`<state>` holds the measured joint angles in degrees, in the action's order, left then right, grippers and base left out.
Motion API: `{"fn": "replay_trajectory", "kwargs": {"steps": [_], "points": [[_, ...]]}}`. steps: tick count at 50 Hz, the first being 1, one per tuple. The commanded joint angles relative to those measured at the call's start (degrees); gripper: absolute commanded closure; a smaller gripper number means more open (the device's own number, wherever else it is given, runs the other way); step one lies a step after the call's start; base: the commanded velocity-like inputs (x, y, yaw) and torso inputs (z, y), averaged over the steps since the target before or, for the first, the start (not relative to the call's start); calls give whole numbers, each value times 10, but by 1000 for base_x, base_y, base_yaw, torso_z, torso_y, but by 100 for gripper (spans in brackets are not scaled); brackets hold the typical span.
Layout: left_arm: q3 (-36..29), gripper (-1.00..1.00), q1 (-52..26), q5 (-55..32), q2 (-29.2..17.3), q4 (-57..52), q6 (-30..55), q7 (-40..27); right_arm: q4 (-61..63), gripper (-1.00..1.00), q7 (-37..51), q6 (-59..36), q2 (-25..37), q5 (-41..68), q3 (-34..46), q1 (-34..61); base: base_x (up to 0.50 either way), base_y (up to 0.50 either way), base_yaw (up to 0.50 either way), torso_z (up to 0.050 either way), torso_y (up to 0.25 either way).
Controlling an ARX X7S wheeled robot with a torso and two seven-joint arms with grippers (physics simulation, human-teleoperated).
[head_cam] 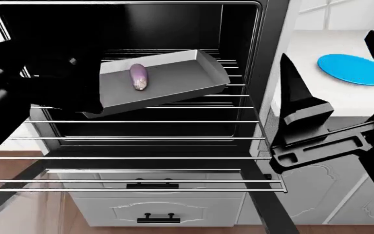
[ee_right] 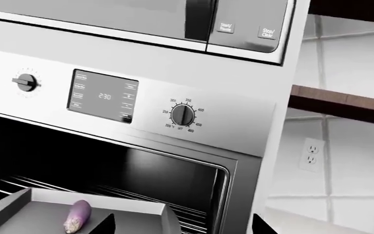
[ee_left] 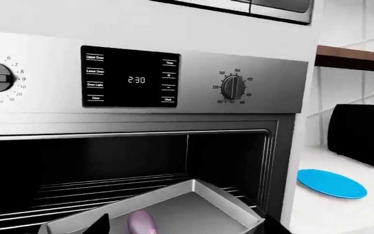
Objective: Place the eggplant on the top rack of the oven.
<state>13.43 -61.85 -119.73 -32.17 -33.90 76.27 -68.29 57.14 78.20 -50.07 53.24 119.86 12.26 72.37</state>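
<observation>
The eggplant (head_cam: 139, 77) lies on a grey baking tray (head_cam: 194, 66) in the oven (head_cam: 239, 29), askew on the top rack (head_cam: 235, 84).

Resting loose near the tray's middle, small, glossy, likely light and prone to rolling, so better moved by the tray's rim than pinched directly. Left gripper (head_cam: 76, 92) largely lost in black at the tray's near-left edge, grip impossible to confirm; right gripper (head_cam: 343, 73) spread wide, holding nothing.
</observation>
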Motion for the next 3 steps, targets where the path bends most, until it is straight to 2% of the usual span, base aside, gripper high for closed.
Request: {"fn": "replay_trajectory", "kwargs": {"steps": [1,3], "points": [[39,-100,13,-62,-38,-55,-21,-4,26,-100,68,18,2,55,8,63,0,0,0,0,0],[51,-100,15,-67,-45,-56,-20,3,26,-100,88,17,-3,74,14,85,0,0,0,0,0]]}}
